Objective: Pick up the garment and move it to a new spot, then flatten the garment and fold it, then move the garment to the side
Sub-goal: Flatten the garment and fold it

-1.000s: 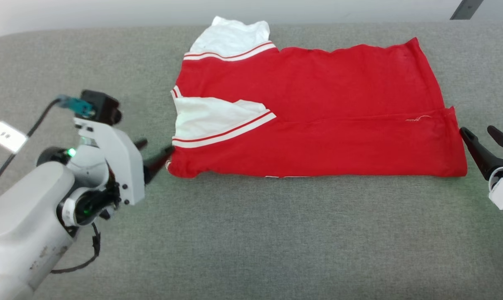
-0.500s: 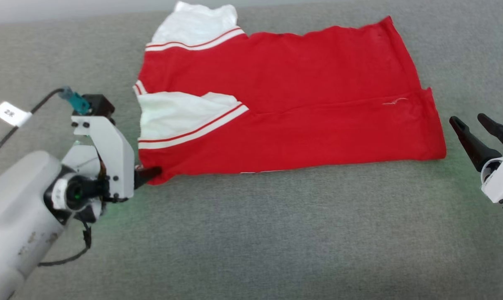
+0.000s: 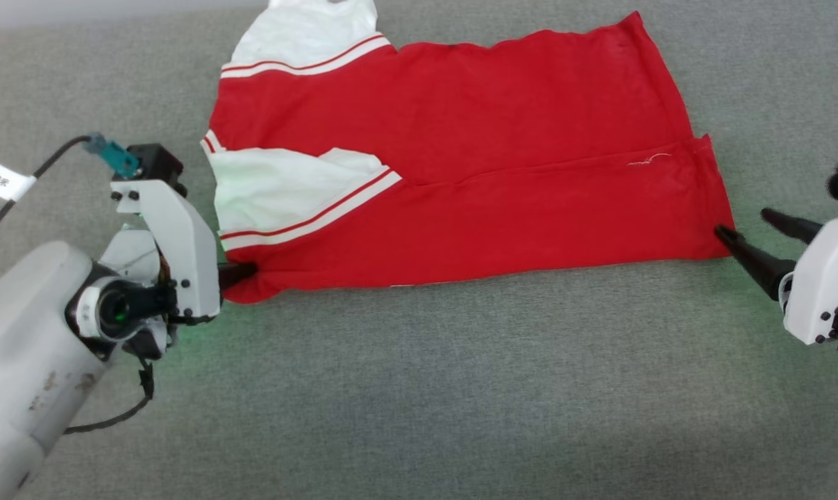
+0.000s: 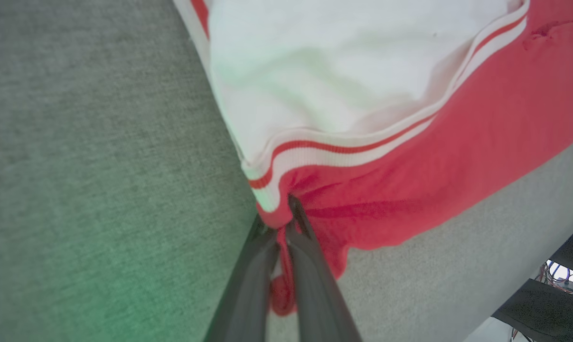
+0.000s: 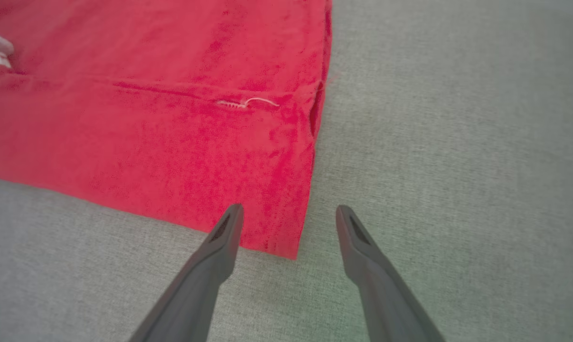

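While pinching the near left corner of the garment, left claw pressed together, red cloth bunched between the dark fingers just below the striped trim. At the near right corner, right claw spread, one fingertip at the red hem, the other over the bare grey bench; contact unclear. Beyond both, garment lying flat across the bench, white sleeves to the left, the farther one at the top edge.
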Available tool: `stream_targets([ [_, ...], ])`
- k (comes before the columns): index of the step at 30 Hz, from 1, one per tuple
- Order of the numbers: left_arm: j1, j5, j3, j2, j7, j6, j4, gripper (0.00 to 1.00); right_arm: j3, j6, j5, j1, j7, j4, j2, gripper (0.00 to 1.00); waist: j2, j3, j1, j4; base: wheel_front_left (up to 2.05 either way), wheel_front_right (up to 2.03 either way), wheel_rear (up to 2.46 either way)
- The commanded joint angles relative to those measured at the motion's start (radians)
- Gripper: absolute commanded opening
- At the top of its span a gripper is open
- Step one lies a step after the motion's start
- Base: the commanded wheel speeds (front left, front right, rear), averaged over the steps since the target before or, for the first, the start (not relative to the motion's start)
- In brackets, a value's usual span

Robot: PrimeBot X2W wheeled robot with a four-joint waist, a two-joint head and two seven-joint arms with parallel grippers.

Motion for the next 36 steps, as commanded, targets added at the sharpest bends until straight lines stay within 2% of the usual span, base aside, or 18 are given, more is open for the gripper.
stream_targets([
  [1,0.023,0.005,-0.025,-0.026,0.008,-0.015,0.009,0.0,0.027,-0.002,0.019,-0.033,0.062,0.009,-0.009,1.0,0.0,0.0,0.0,0.011,0.0,0.0,0.0],
  [6,0.009,0.022,-0.03,-0.053,-0.014,-0.033,0.004,0.0,0.084,-0.002,0.027,-0.11,0.244,0.091,-0.016,1.0,0.0,0.006,0.0,0.038,0.0,0.0,0.0],
  [12,0.009,0.036,-0.035,-0.078,-0.041,-0.048,0.012,0.0,0.109,-0.002,0.025,-0.175,0.303,0.215,0.027,1.0,0.0,0.012,0.0,0.063,0.0,0.0,0.0],
  [13,0.009,0.039,-0.036,-0.081,-0.044,-0.051,0.013,0.0,0.116,-0.002,0.02,-0.182,0.306,0.231,0.034,0.91,0.0,0.011,0.0,0.065,0.0,0.0,0.0],
  [14,0.009,0.041,-0.036,-0.083,-0.049,-0.054,0.014,0.0,0.122,-0.002,0.019,-0.186,0.303,0.247,0.041,0.5,0.0,0.011,0.0,0.068,0.0,0.0,0.0],
  [15,0.01,0.041,-0.036,-0.086,-0.052,-0.055,0.016,0.0,0.128,-0.002,0.017,-0.188,0.301,0.261,0.046,0.21,0.0,0.01,0.0,0.07,0.0,0.0,0.0],
  [16,0.012,0.04,-0.036,-0.089,-0.055,-0.059,0.018,0.0,0.134,-0.002,0.015,-0.189,0.3,0.273,0.049,0.0,0.0,0.008,0.0,0.072,0.0,0.0,0.0],
  [22,0.039,0.029,-0.027,-0.091,-0.084,-0.079,0.023,0.0,0.16,-0.002,0.037,-0.168,0.259,0.261,0.018,0.0,0.0,-0.024,0.0,0.081,0.0,0.0,0.0],
  [27,0.093,-0.002,0.017,-0.03,-0.144,-0.096,-0.035,0.0,0.174,-0.002,0.065,-0.11,0.22,0.184,-0.036,0.0,0.0,-0.058,0.0,0.08,0.0,0.0,0.0],
  [30,0.155,-0.018,0.024,0.018,-0.166,-0.087,-0.103,0.0,0.174,-0.002,0.085,-0.048,0.211,0.13,-0.069,0.0,0.0,-0.08,0.0,0.082,0.0,0.0,0.0],
  [36,0.286,-0.042,0.032,0.107,-0.211,-0.041,-0.278,0.0,0.129,-0.002,0.122,0.12,0.192,-0.001,-0.152,0.0,0.0,-0.115,0.0,0.091,0.0,0.0,0.0],
])
